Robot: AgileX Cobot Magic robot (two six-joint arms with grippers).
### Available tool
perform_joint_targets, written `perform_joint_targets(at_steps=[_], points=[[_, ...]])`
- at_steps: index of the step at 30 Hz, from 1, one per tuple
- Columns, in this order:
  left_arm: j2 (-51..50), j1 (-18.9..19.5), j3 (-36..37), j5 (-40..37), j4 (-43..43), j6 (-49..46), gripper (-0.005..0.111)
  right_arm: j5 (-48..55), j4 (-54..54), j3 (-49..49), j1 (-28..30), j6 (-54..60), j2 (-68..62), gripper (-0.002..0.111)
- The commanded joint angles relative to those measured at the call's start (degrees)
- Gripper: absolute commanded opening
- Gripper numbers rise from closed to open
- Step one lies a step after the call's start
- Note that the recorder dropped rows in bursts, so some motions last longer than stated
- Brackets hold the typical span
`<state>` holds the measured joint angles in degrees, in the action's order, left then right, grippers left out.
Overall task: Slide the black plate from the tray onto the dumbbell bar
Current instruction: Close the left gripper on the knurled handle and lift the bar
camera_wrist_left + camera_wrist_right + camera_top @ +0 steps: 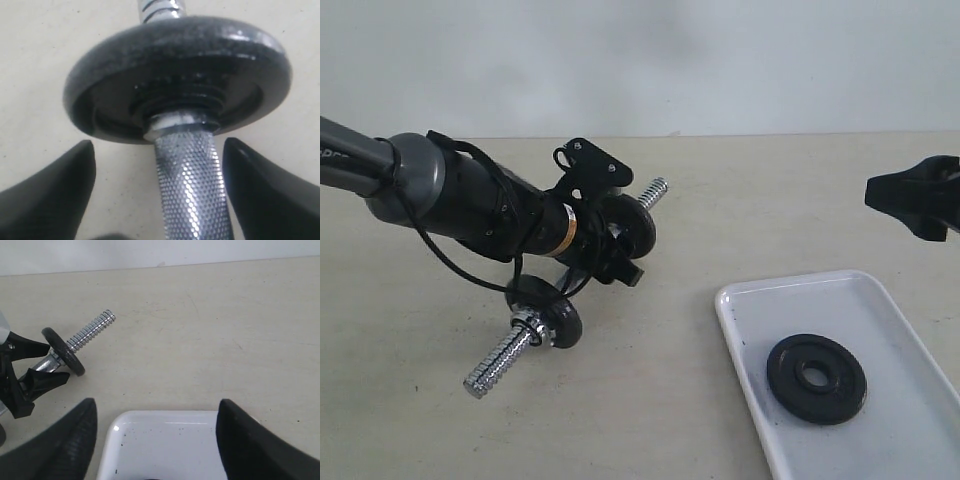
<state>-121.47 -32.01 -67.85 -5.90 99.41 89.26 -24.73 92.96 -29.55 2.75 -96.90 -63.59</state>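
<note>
The black plate (817, 378) lies flat in the white tray (880, 300) at the front right. The dumbbell bar (505, 358) runs slantwise at centre left, with a small black disc (558, 314) near each threaded end. My left gripper (611, 243) is open and straddles the knurled middle (192, 185); table shows between each finger (50, 197) and the rod. A disc (180, 65) fills the left wrist view just beyond the tips. My right gripper (157, 402) is open and empty above the tray's far end (165, 440), away from the plate.
The tray's rim (740, 350) stands close to the table's front right. The left arm and its cable (450, 190) hang over the back left of the beige table. A pale wall closes off the far side.
</note>
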Motion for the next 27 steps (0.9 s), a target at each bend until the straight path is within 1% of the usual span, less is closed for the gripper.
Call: perform_joint_targets(at_steps=[1,8,13,17,19,24,27], points=[[-1.21,-0.56,0.27,0.0,-0.64,-0.2,0.065,0.12,-0.04,0.17,0.05,-0.03,0.02,0.062],[-1.21,-0.56,0.27,0.0,-0.64,-0.2,0.065,0.12,-0.04,0.17,0.05,-0.03,0.02,0.062],[-1.21,-0.56,0.27,1.6,-0.64,-0.2,0.058,0.94,-0.04,0.17,0.05,-0.03,0.02,0.062],[-1.21,-0.56,0.27,3.1,-0.64,-0.2,0.044,0.94,-0.04,0.17,0.05,-0.03,0.02,0.062],[-1.21,-0.56,0.27,3.51,-0.64,-0.2,0.034,0.83,-0.04,0.17,0.05,-0.03,0.02,0.062],[-1.21,-0.56,0.27,4.85,-0.64,-0.3,0.006,0.83,-0.04,0.17,0.05,-0.03,0.02,0.062],[-1.21,-0.56,0.27,6.5,0.54,-1.68,0.004,0.93,-0.04,0.17,0.05,-0.03,0.02,0.062]])
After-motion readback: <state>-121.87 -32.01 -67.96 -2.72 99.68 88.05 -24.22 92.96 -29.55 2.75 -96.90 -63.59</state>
